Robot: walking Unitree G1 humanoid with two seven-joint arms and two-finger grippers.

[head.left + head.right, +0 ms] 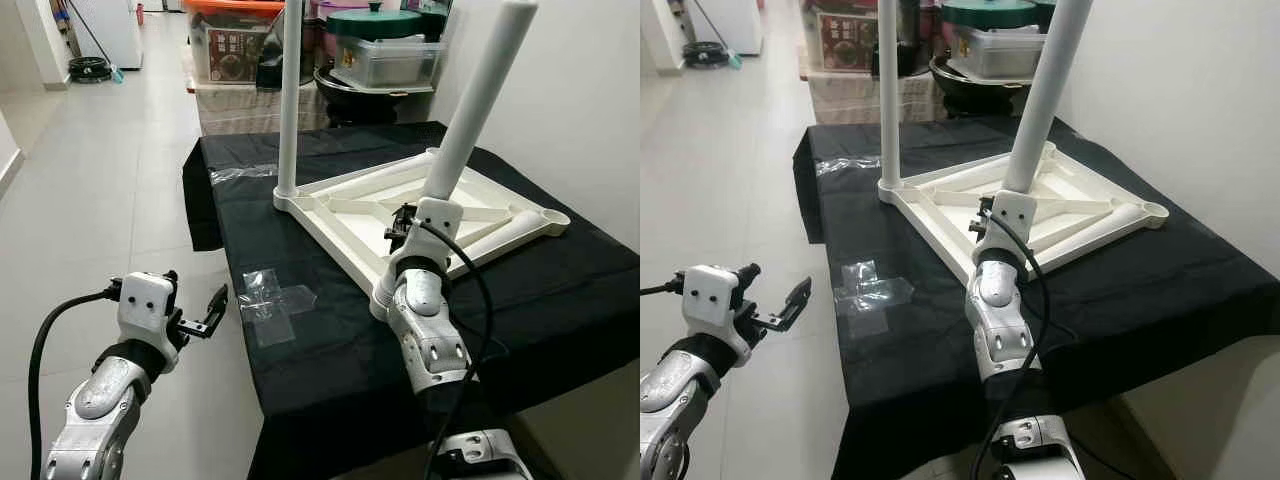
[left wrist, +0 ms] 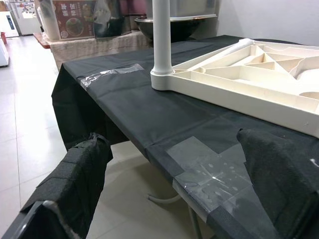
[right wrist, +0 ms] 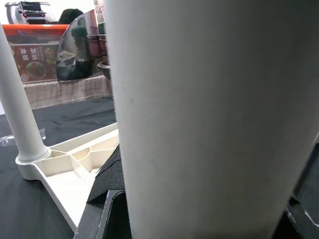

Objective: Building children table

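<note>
Tabletop (image 1: 350,215), cream plastic, upside down on the black-covered table (image 1: 560,300), ribbed underside facing up. One white leg (image 1: 289,100) already seated upright in the far-left corner socket. Second leg (image 1: 478,100) held at the near corner, leaning toward the right rather than plumb, so judged not yet fully seated. Moulded rounded ridge inside the frame near the right corner, beside an open socket there. No third or fourth leg to be made out with certainty.

Right tool (image 1: 405,228) up against the base of the leaning leg, low, just above the frame; right wrist view crowded by the white tube (image 3: 209,119) with dark finger pads on either side, so apparently closed around the leg. Left tool (image 1: 205,315) off the table's left edge, over the floor, holding nothing, fingers spread apart; left wrist view looking between the two black pads (image 2: 75,184) toward the taped patch (image 2: 209,172) and the standing leg (image 2: 162,40).

Clear tape (image 1: 270,300) stuck on the black cloth near the front-left, another strip (image 1: 240,172) farther back on the left edge. Storage boxes and a dark pan behind the table, white wall to the right.

Progress, as a judgement: about a quarter done, second leg in hand. Left to do: straightening and pressing that leg home, fitting a third leg, fitting the last corner, then turning the whole piece upright.
</note>
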